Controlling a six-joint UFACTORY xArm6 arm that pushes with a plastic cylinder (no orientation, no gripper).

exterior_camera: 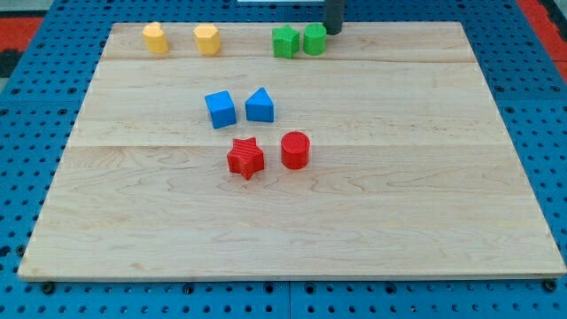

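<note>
While your dark rod hangs at the view's top edge, its tip (334, 32) sits just beside the right-hand green block (314, 39), on that block's right, close enough that you cannot tell whether they touch; there is no pincer on this rig to open or close. The green star-like block (284, 42) stands just left of its partner, a narrow gap between them, two yellow blocks (156, 38) (206, 40) stand farther left, and mid-board on the pale wooden board (425, 204) you have a blue cube (220, 109), a blue wedge (260, 105), a red star (245, 159) and a red cylinder (295, 150).

1 dark rod enters from the view's top edge, right of centre, roughly vertical. My tip (334, 32) sits low at the desk's far edge.
</note>
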